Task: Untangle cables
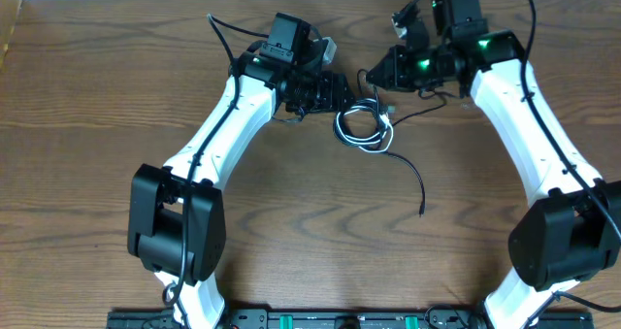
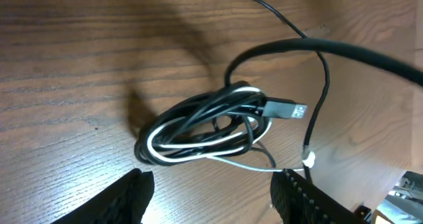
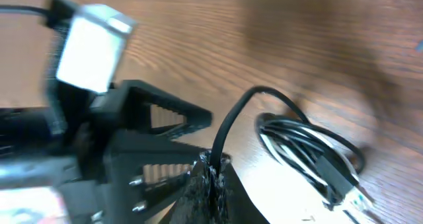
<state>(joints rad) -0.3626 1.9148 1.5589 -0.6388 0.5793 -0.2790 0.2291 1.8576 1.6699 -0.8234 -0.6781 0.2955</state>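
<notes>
Item: cable bundle, two pieces, on a table (image 1: 97,96)

Location: upper centre of the overhead frame, between the two gripper heads, lying on the tabletop.

Black cable (image 1: 412,174): thin, round and glossy. It is wound into several oval loops. One free tail leaves the coil and curves toward the lower right of the overhead frame, ending on bare wood, well apart from both arms. In the left wrist view a flat black USB plug (image 2: 287,110) with a metal tip sticks out from the right side of the coil.

White cable (image 2: 192,143): thin and shorter. It is threaded through the black loops and follows their oval. One strand runs out along the lower edge of the coil toward the right of that frame. The two cables are interlaced and touching.

Table: brown wood-grain surface, matte, with long wavy figure.

Left gripper (image 2: 213,181): released. Its two dark ribbed fingers (image 2: 132,197) stand apart at the bottom of the left wrist frame. Nothing is between them and the coil lies just beyond the tips.

Right gripper (image 3: 213,168): clenched on a single strand of the black cable. The strand rises from the closed tips at bottom centre of the right wrist frame, arcs over and drops into the coil at the right. That view is blurred and the plug detail there is unclear
</notes>
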